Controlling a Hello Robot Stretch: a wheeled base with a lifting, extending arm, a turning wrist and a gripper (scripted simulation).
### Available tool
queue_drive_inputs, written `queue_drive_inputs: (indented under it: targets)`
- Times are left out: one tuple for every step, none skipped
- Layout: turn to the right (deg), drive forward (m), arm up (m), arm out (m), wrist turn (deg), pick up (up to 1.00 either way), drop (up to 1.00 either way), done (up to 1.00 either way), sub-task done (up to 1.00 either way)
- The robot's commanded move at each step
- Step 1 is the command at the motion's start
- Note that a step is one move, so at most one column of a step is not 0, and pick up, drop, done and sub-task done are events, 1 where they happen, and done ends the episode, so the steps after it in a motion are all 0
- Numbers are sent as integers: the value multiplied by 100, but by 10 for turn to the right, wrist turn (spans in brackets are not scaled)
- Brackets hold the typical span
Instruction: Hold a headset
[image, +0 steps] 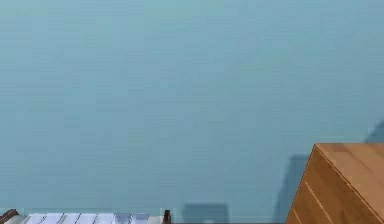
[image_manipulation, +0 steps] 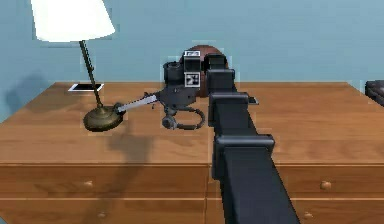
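The gripper (image_manipulation: 140, 103) is reaching at a dark band (image_manipulation: 187, 124), probably the headset, its hold impossible to tell; next needs lifting clear of the dresser (image_manipulation: 60, 135).

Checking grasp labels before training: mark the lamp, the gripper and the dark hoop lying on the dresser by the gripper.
lamp (image_manipulation: 70, 20): arm side view, on the white shade.
gripper (image_manipulation: 124, 107): arm side view, at the fingertips.
dark hoop (image_manipulation: 185, 125): arm side view, on its near curve.
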Motion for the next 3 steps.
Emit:
queue_drive_inputs:
  targets:
    - [0, 0, 0, 0, 450, 0, 0, 0, 0]
    - [0, 0, -10, 0, 0, 0, 0, 0, 0]
    - [0, 0, 0, 0, 0, 100, 0, 0, 0]
